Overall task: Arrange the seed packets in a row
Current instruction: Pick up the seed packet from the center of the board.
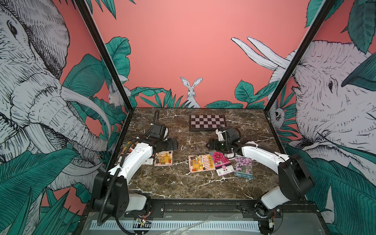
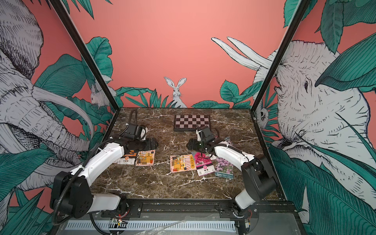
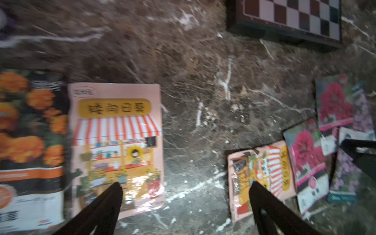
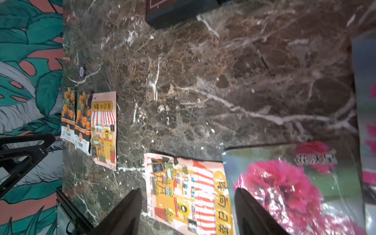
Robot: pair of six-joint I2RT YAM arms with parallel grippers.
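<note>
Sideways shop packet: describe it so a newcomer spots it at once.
Find the chessboard at the back of the marble table. Nearer the camera from it lies a cluster of packets; the shop packet is its end piece toward the table's middle. It is pink with a striped awning, unlike the magenta packet beside it, and sideways, unlike its twin.

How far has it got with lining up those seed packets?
Done: two marigold packets and one shop packet lie side by side. In hand: nothing; left claw and right claw both hang open. Left: the sideways shop packet, overlapping magenta packets and lilac packets sit bunched together.
</note>
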